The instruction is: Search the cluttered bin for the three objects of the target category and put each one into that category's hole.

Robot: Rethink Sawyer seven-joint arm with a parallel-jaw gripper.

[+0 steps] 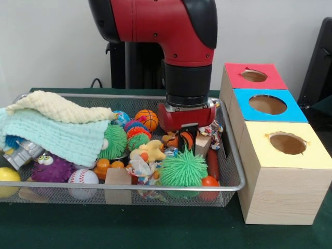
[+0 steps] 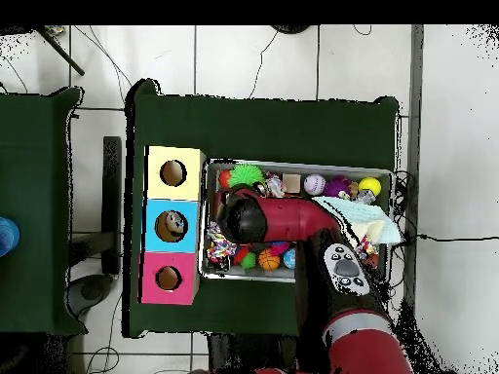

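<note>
My gripper is lowered into the right half of the wire mesh bin, its tip buried among the toys. Right around it lie a small orange toy, a wooden block and crinkled candy wrappers. A green spiky ball sits just in front. Outside the bin's right wall stand three wooden boxes with round holes: red, blue and yellow. In the overhead view the arm's wrist hides the gripper, beside the blue box.
A cream cloth and a mint cloth cover the bin's left half. Loose toys include a basketball, a baseball, a yellow ball, a purple fuzzy creature, a yellow duck, a second wooden block and a red cylinder.
</note>
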